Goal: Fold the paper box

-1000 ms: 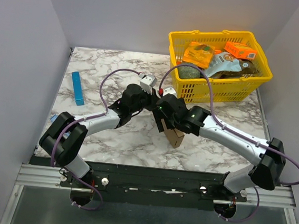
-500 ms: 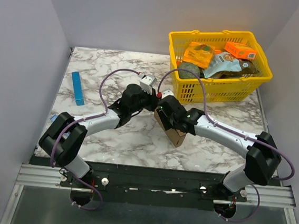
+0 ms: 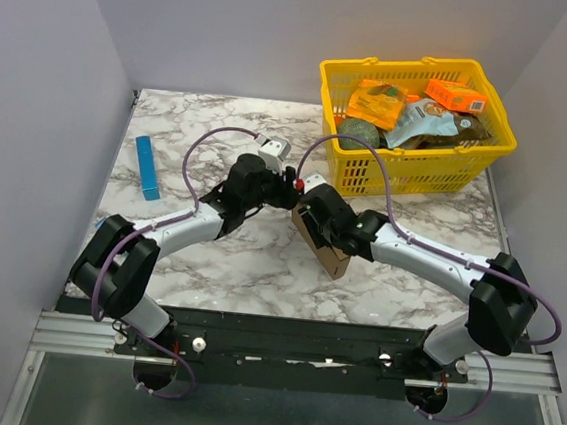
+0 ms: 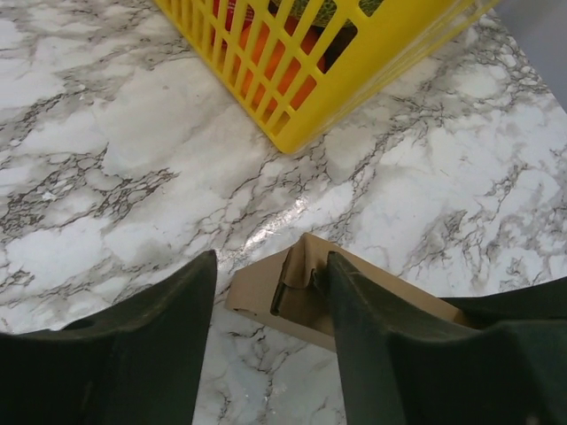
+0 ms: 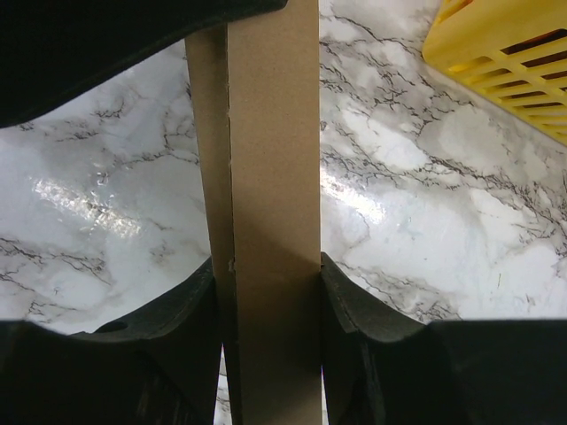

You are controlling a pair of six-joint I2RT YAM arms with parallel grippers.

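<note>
On the marble table (image 3: 169, 151), near the yellow basket (image 3: 408, 169), the right gripper (image 5: 267, 283) clamps the paper box (image 3: 327, 257) mid-table, likely bracing it, while the left gripper (image 4: 270, 266), spread wide and empty, straddles its end flap, seemingly to tuck it.

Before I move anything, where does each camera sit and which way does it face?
Top: above and behind, looking down at the table; both arms show.
Left wrist: on the left gripper, facing the box end and basket; both fingers show.
Right wrist: on the right gripper, facing the box clamped between its fingers.
All three share box and basket.
</note>
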